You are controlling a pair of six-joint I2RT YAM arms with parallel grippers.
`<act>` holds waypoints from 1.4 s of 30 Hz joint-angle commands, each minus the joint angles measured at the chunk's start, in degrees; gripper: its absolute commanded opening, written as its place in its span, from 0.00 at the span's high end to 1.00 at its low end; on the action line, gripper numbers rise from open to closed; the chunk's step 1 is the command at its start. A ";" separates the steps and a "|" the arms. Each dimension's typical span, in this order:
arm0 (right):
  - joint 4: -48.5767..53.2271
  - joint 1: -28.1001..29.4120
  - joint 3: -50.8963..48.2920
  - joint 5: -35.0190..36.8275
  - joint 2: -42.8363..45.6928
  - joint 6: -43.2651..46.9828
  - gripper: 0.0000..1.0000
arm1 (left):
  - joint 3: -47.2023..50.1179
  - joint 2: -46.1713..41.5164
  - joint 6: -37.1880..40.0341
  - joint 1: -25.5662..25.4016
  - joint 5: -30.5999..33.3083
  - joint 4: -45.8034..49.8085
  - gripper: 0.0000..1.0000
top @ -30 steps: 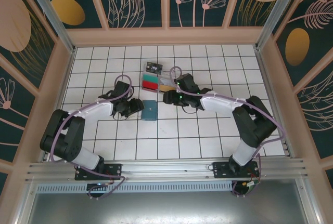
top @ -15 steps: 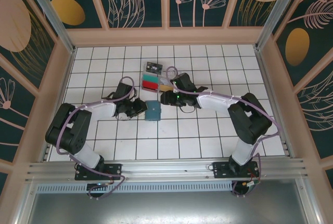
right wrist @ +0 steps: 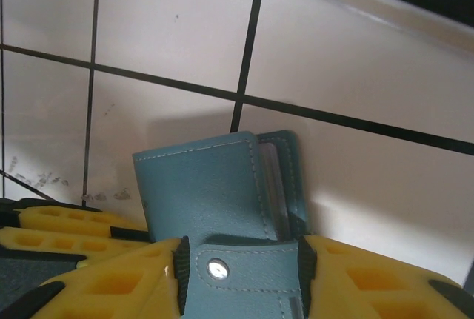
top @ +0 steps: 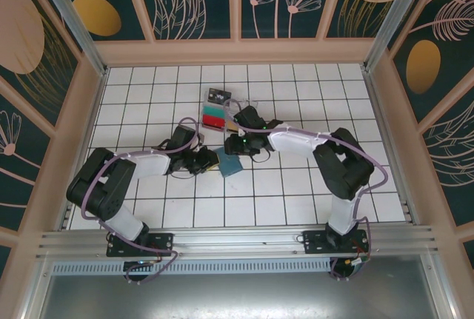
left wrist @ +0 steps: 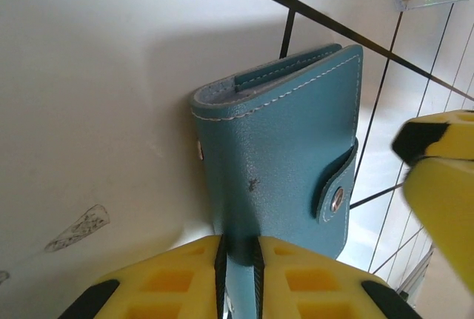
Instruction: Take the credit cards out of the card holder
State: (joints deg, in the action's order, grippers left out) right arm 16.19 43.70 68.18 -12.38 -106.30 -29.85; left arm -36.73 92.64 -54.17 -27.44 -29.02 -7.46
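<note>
Top external: the wallet (top: 231, 162) lies on the desk (top: 296, 186) between the claws, the left claw (top: 207, 160) at its left edge and the right claw (top: 241, 147) at its far right, both equally near. Left wrist: the left claw (left wrist: 237, 260) is clamped on the wallet's near edge, the long axis running straight away from it and the snap flap (left wrist: 337, 186) on the right. Right wrist: the right claw (right wrist: 238, 274) looks clamped across that flap with the wallet body just beyond, but the top view shows the cards in their stand.

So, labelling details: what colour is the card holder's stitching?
Whitish, on the teal card holder, clearest in the left wrist view.
</note>
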 commanded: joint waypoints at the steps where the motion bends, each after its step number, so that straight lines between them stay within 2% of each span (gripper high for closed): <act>1: 4.73 1.50 3.16 3.15 -2.22 2.34 0.54 | 0.87 0.23 -1.03 0.02 -0.16 -1.49 0.79; 10: 8.40 4.01 6.45 5.13 -4.81 4.62 0.49 | 2.10 -1.91 -2.57 2.73 0.76 -2.84 0.79; 14: 10.98 4.70 7.42 6.26 -5.02 4.71 0.46 | 1.88 -0.85 -3.88 2.74 -1.54 -6.19 0.78; 24: 15.51 6.44 10.16 11.04 -7.23 5.07 0.43 | 1.78 -1.59 -4.93 3.54 -0.31 -6.61 0.77; 34: 14.75 6.18 8.26 12.81 -8.07 5.41 0.64 | -0.97 1.27 -4.58 3.54 -1.03 -7.56 0.76; 42: 7.00 2.65 1.94 3.12 -4.41 4.89 0.71 | -1.76 4.40 -2.86 3.49 -2.35 -6.40 0.75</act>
State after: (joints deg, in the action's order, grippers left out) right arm 24.25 47.79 73.49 -5.61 -110.67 -25.36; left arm -37.43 95.29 -58.57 -24.03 -30.37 -13.96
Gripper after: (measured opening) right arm 0.293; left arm 0.246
